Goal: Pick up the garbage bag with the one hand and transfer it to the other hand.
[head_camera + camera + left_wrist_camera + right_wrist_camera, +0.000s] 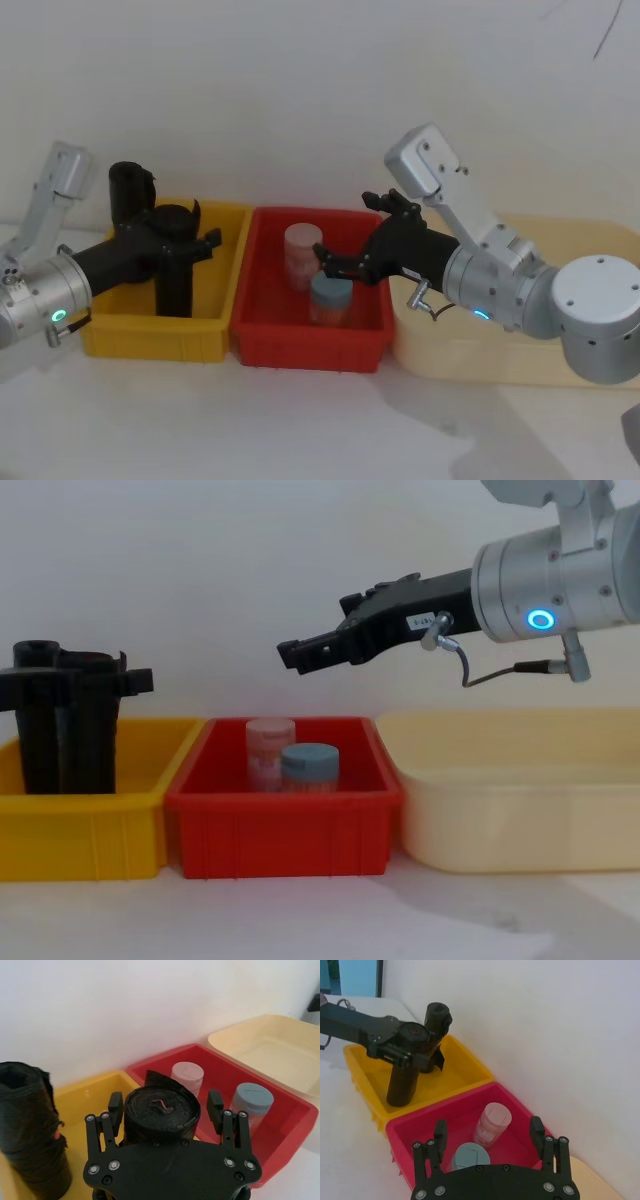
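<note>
So the left gripper (165,1106) is spread open around the garbage bag (174,280), a finger on either side, not squeezing it (bag's standing upright in the yellow bin (150,335)). The right gripper (330,262) hangs released over the red bin (310,345).

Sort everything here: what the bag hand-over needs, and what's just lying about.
Needed: garbage bag standing in the yellow bin; left gripper, open around it; right gripper, open above the red bin.
Lying about: second black roll, pink jar, blue jar, cream bin.
</note>
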